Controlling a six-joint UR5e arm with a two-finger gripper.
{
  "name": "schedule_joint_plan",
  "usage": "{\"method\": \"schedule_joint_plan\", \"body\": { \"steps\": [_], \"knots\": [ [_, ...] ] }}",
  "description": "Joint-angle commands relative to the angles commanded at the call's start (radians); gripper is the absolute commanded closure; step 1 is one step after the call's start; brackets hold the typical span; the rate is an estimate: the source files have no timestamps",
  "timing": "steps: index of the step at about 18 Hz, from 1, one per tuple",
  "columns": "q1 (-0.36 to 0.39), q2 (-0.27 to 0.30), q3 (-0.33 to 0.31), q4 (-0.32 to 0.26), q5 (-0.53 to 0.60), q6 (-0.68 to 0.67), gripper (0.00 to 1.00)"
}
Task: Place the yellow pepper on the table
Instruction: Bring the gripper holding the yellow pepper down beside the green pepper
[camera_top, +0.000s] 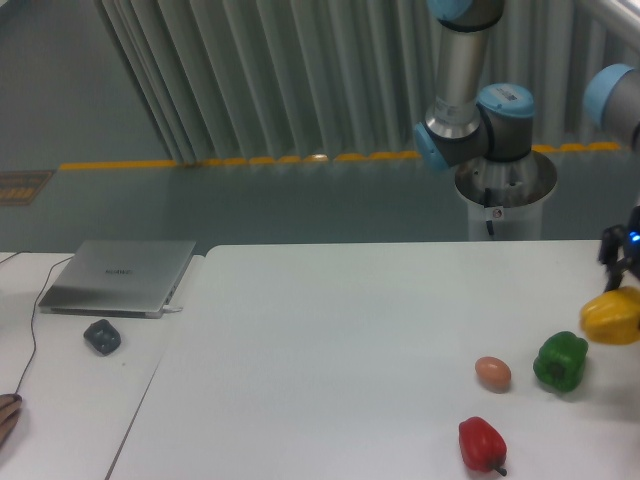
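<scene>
A yellow pepper hangs at the right edge of the view, well above the white table. My gripper comes in from the right and is shut on the pepper's top, its dark fingers partly cut off by the frame edge. The pepper sits up and to the right of the green pepper and does not touch it. The arm's silver upper link and blue joints rise behind the table.
A brown egg and a red pepper lie on the table near the green pepper. To the left, a narrower desk holds a closed laptop, a dark small object and a cable. A hand shows at the lower left corner.
</scene>
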Motion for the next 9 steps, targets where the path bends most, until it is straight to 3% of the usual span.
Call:
{"method": "schedule_joint_plan", "body": {
  "steps": [3,9],
  "knots": [
    [-0.034,-0.021,-0.035,0.129,0.003,-0.138,0.53],
    [-0.067,-0.071,-0.034,0.180,0.021,-0.211,0.53]
  ]
}}
